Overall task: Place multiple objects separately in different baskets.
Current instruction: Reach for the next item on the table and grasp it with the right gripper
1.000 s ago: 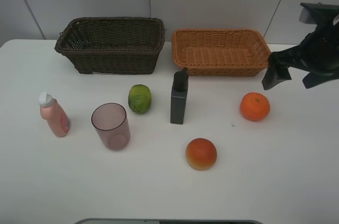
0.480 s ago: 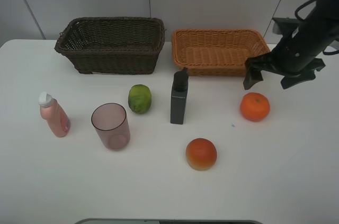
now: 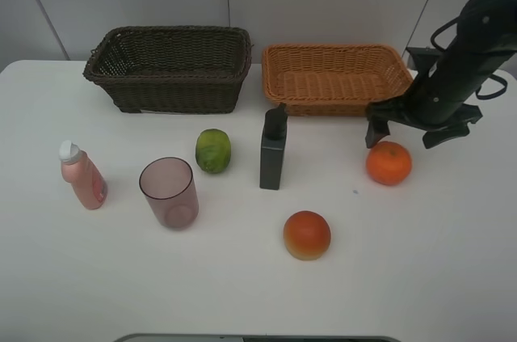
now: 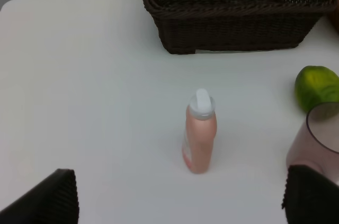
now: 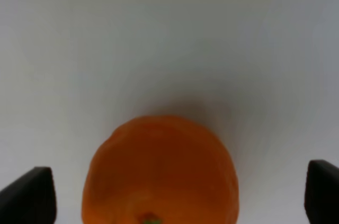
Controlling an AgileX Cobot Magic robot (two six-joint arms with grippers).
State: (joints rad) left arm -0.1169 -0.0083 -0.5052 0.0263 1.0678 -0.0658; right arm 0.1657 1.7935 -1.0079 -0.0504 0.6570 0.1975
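Baskets sit side by side at the back of the desk [image 3: 436, 277] in the high view, the dark brown basket [image 3: 178, 87] left of the orange-tan basket [image 3: 335, 103]. In front of them, apart from one another, stand the pink bottle [image 3: 82, 176], mauve cup [image 3: 170, 192], green fruit [image 3: 213, 150] and dark grey bottle [image 3: 273, 152], with the red-orange fruit [image 3: 307, 234] nearer the front. The right claw [image 3: 402, 133] hangs just above the mandarin [image 3: 388, 162], spread wide and holding nothing. From the left wrist, the left claw [image 4: 180, 203] is wide open and empty; the pink bottle stands upright ahead of it, the dark brown basket beyond. From the right wrist, the claw's tips stand wide on either side of the mandarin, apart from it.
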